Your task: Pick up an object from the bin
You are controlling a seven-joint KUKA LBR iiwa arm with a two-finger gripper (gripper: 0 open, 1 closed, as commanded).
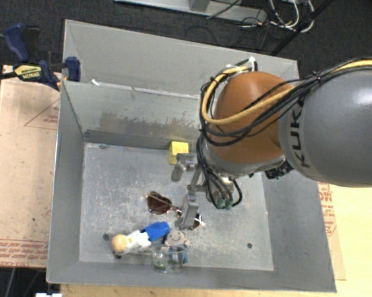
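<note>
Nearest the lens is my own grey link point(352, 125), with the orange cover point(248, 115) and its cable loops below it. They reach in from the view's right and hide much of the back of the bin point(102, 167).

My pincer point(192, 217) hangs under the cover, low over the bin floor at about mid-width. The thing closest to it is a pair of brown-lensed sunglasses point(159, 204). They lie flat under the pincer, one lens to its left and the other partly behind it, with their long axis running roughly left to right across the floor. One thin temple seems to point toward me. Whether the pincer touches it I cannot say.

I judge that any grasp here turns on a small shift leftward, closing across the frame and not along it.

I cannot tell whether the pincer is released or clenched, since the tip is too tangled with the glint of metal. I see nothing clearly held in it.

Toward the bin's front edge lies a small heap: a blue piece point(157, 230), a cream-headed toy point(121, 242) and something clear point(170, 258). A yellow block point(178, 151) sits apart by the back wall.
</note>
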